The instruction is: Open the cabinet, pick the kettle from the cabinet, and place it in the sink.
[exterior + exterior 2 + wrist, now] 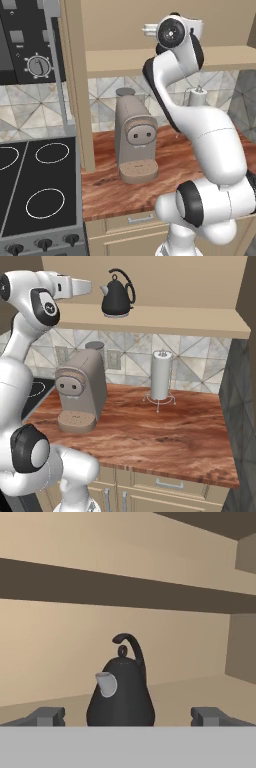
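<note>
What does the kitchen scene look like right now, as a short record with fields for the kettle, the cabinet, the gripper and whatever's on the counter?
kettle: black kettle, upright on the cabinet shelf, spout toward the arm
cabinet: cabinet open, shelf in plain sight
gripper: gripper open, level with the kettle, kettle still ahead of the fingers, not touching it
counter: coffee machine at left, paper towel roll on its stand further right
stovetop: stovetop left of the counter

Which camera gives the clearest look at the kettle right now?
The right base view: the kettle stands whole on the cabinet shelf, handle and spout clear. The hand view has it close, base cut off. The left base view has the arm across that shelf.
</note>
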